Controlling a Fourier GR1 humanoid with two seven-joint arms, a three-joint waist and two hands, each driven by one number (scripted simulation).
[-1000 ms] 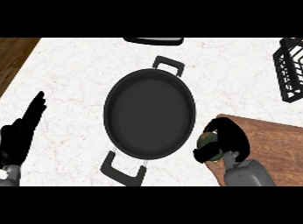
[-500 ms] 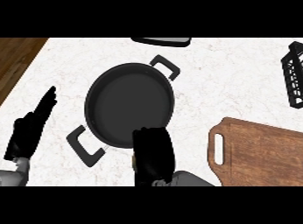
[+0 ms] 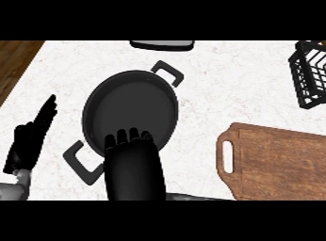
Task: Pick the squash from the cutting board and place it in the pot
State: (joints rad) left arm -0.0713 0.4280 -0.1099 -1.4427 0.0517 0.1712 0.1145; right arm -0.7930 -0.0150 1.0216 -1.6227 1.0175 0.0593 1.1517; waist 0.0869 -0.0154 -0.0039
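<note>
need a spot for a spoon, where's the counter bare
Bare counter lies between the pot and the wire basket, above the cutting board. It is crowded at the pot's near rim, where the right hand hovers, with the left hand resting beside.

Kitchen: pot, cutting board, counter.

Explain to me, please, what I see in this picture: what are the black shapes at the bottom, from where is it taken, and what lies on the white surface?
The view is from the robot's head, looking steeply down at a white counter. The black shapes are its two hands. The left hand rests open near the left edge, fingers up. The right hand is over the near rim of the black pot, seen from the back; I cannot tell whether it holds anything, and no squash is visible. To the right lies a wooden cutting board with nothing showing on it. A black wire basket stands at the far right, and a dark object is cut off at the top.
</note>
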